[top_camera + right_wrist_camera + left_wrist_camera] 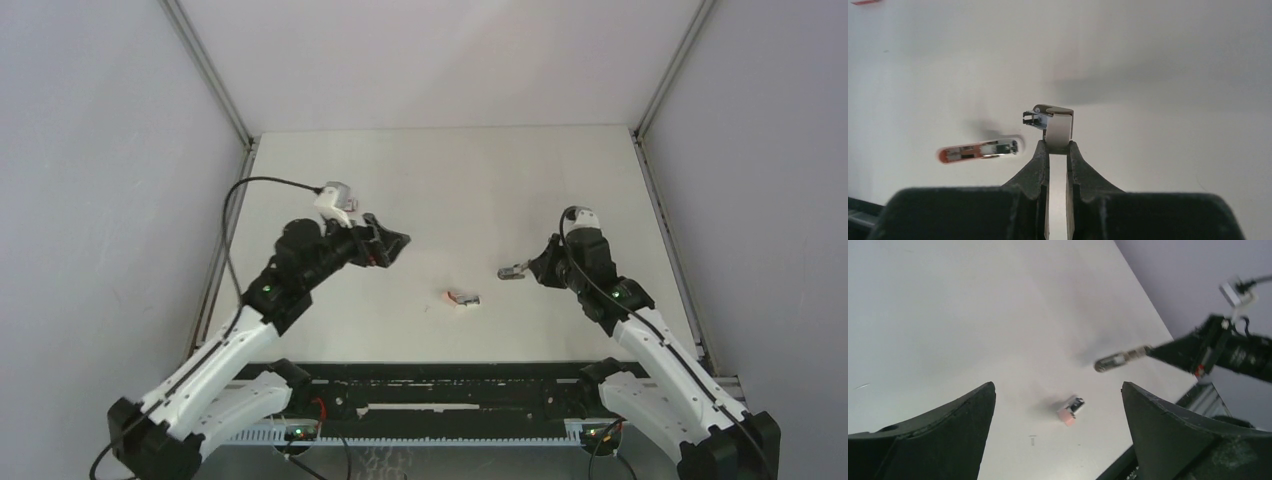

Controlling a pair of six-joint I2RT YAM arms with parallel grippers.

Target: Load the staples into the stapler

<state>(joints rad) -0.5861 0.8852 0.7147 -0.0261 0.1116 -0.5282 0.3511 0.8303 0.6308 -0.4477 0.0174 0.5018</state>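
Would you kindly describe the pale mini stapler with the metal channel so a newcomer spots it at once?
Follow the right arm over the white table to its gripper, shut on the pale plastic stapler with a metal channel. Unlike the red-and-white stapler lying between the arms, it is held.

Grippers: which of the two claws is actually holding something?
The right gripper, pinched shut on the small white-and-metal stapler; the left gripper gapes wide open and empty.

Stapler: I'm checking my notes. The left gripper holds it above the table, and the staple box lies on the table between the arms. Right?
No: the right gripper holds the stapler above the table, as the right wrist view shows; the left gripper is open. What lies on the table between the arms is a red-and-white stapler, not the staple box.
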